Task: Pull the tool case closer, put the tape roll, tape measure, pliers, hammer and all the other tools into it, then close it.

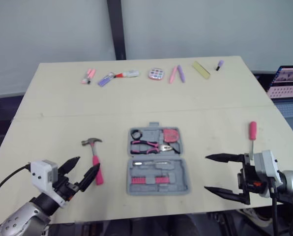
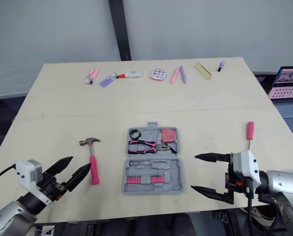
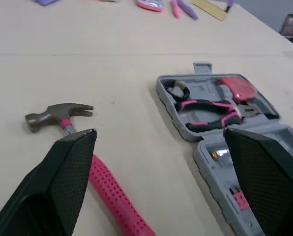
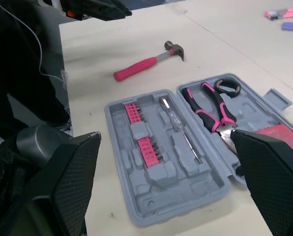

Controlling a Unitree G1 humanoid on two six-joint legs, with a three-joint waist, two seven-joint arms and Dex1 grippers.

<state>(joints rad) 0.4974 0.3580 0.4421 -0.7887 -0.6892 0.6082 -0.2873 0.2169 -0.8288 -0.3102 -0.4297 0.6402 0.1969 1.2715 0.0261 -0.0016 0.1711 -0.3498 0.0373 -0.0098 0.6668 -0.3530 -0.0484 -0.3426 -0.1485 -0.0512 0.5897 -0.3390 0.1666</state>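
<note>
The left claw (image 1: 88, 163) hangs low over the near left part of the surface (image 1: 53, 103), its two black fingers spread and pinching nothing. The pink grip of the hammer (image 3: 109, 191) runs under the gap between them; neither fingertip touches it. The hammer lies flat, its dark metal head toward the far edge and its grip toward the near edge.

The right claw (image 1: 206, 172) hovers near the right end of the near edge, fingers spread wide and empty, pointing toward the tool case (image 1: 178, 172). Just behind its wrist lies a screwdriver (image 1: 252, 135) with a pink handle, close to the right edge.

The tool case sits between the two claws, in the middle of the near half of the surface. It is grey moulded plastic, lying open and flat with both halves showing, and a small latch tab sticks out from its far side. The far half holds a black tape roll (image 1: 136, 133), pliers (image 1: 151, 146) with pink and black handles, and a red tape measure (image 1: 172, 134). The near half holds a slim metal driver (image 1: 154, 162) and a row of pink bits (image 1: 149, 180), with several recesses bare.

Along the far edge lies a scatter of small pink and purple items (image 1: 156, 73).
</note>
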